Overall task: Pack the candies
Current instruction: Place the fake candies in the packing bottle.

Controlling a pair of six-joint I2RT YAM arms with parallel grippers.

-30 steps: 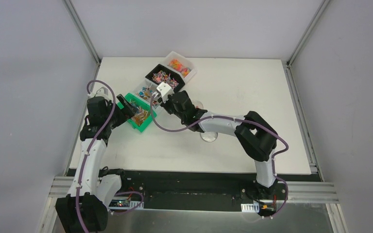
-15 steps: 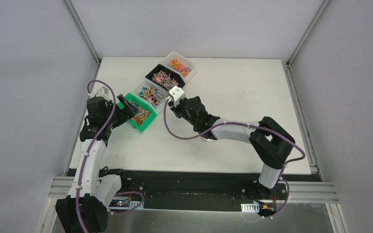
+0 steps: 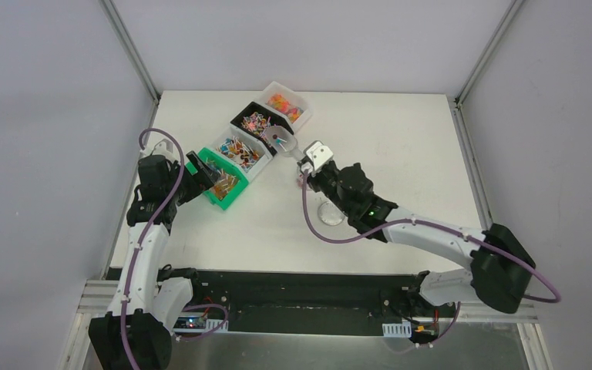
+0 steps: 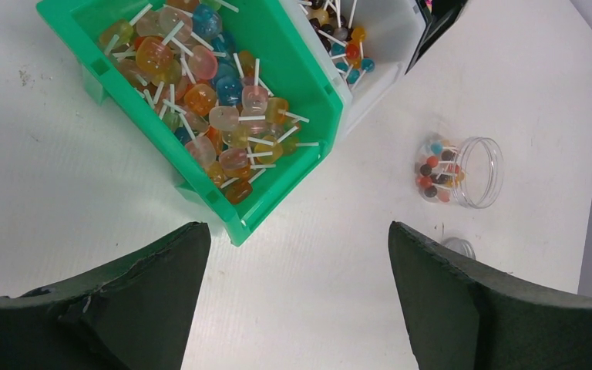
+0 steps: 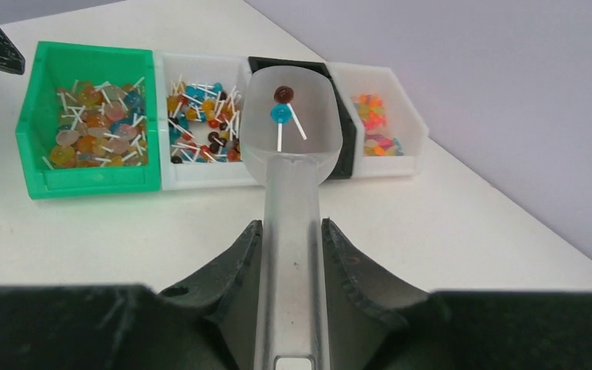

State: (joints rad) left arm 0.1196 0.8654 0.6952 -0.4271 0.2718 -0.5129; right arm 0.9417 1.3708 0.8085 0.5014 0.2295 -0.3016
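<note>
The candies are tiny bright sweets on white sticks. They fill a green bin (image 3: 220, 185), a clear bin (image 3: 239, 151), a black bin (image 3: 253, 120) and a white bin (image 3: 287, 103). My right gripper (image 3: 304, 164) (image 5: 291, 225) is shut on the handle of a translucent scoop (image 5: 290, 131). The scoop holds a brown candy (image 5: 283, 93) and a blue candy (image 5: 279, 113), lifted just in front of the bins. My left gripper (image 3: 200, 174) (image 4: 293, 231) is open and empty, above the table by the green bin's near corner (image 4: 231, 223).
A clear round jar (image 4: 462, 171) with several candies inside lies on the table right of the bins. Its lid (image 4: 459, 247) lies close by. The four bins stand in a diagonal row at the back left.
My right arm has drawn back to the right, away from the clear bin, carrying the scoop with two candies. The left arm has not moved.
</note>
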